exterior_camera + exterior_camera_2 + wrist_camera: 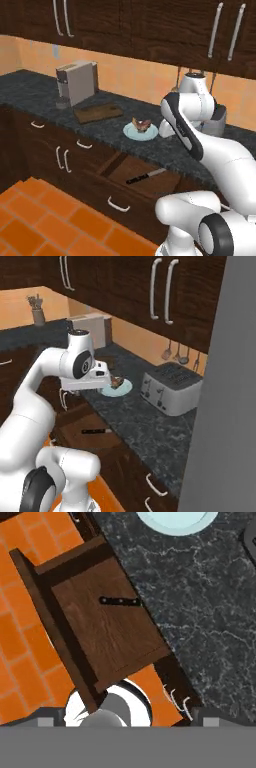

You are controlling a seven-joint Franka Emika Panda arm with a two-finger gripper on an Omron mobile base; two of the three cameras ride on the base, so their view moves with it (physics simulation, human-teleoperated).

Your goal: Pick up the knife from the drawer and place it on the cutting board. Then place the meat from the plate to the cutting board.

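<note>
The drawer (116, 193) stands pulled out below the counter. The knife (145, 176) lies flat on its floor, black handle toward the left. From above, the knife (120, 601) rests near the drawer's (110, 647) inner end, close to the counter edge. The cutting board (98, 112) lies bare on the counter beside the plate (130, 132), which holds the meat (141, 124). My gripper (101, 382) hangs high over the counter edge just right of the plate, well above the knife (95, 431). It is open and holds nothing; its fingertips (50, 718) sit far apart.
A coffee machine (75, 82) stands behind the board. A silver toaster (170, 388) sits on the counter to the right, with utensils (180, 356) hanging on the wall behind it. Dark cabinets run overhead. A tall grey panel (225, 406) bounds the right side.
</note>
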